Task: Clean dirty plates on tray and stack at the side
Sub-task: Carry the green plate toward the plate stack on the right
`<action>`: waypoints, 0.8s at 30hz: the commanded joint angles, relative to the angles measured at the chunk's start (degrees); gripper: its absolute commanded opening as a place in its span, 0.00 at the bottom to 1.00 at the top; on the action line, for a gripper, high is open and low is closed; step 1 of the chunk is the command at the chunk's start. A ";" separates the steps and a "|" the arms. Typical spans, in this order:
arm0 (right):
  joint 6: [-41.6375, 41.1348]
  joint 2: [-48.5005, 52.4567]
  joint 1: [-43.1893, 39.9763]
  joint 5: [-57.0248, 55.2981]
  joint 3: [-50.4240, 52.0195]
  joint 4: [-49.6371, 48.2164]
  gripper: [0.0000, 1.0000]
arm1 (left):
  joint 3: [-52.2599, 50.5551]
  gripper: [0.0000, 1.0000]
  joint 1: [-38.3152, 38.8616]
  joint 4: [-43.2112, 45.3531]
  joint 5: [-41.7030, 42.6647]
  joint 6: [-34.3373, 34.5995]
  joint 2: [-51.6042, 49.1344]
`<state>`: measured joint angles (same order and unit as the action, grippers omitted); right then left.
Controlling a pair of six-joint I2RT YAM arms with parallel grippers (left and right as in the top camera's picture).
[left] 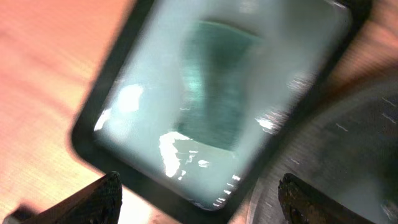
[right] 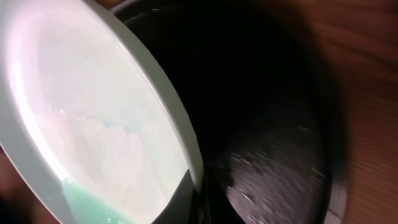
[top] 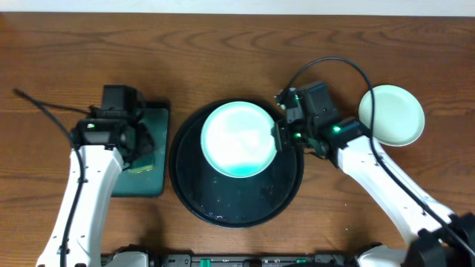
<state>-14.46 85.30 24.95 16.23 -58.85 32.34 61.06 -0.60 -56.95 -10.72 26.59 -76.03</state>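
Observation:
A pale plate [top: 236, 139] with a teal tinge along its near edge is over the round black tray [top: 237, 211]. My right gripper [top: 280, 137] is shut on that plate's right rim. In the right wrist view the dark fingers [right: 186, 199] pinch the plate [right: 93, 118] by its rim, with the black tray [right: 280, 168] beneath. A second mint-green plate [top: 392, 115] lies on the table at the far right. My left gripper [top: 142, 147] hangs open over the small dark-green tray [top: 141, 182]; its fingertips [left: 102, 199] stand wide apart with nothing between them.
The small dark-green rectangular tray [left: 112, 106] holds a green sponge [left: 214, 87] and lies just left of the black tray's rim [left: 348, 155]. A black cable [top: 338, 65] loops above the right arm. Brown wooden table surrounds everything.

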 commanded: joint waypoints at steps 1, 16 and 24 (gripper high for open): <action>0.79 -3.72 -0.48 -9.01 -0.26 2.80 0.01 | -0.07 0.81 -4.59 -1.60 -4.35 6.47 1.03; -5.86 -5.79 -0.42 11.80 -2.01 35.30 0.01 | -0.07 0.81 -10.97 -4.13 -1.73 8.68 1.33; 0.11 -5.81 0.33 31.21 -2.01 21.79 0.02 | -0.07 0.81 -10.97 -4.09 -1.75 8.68 1.33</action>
<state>-16.80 80.18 24.88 37.74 -59.33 58.30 61.06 -11.27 -60.86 -12.29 34.54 -75.20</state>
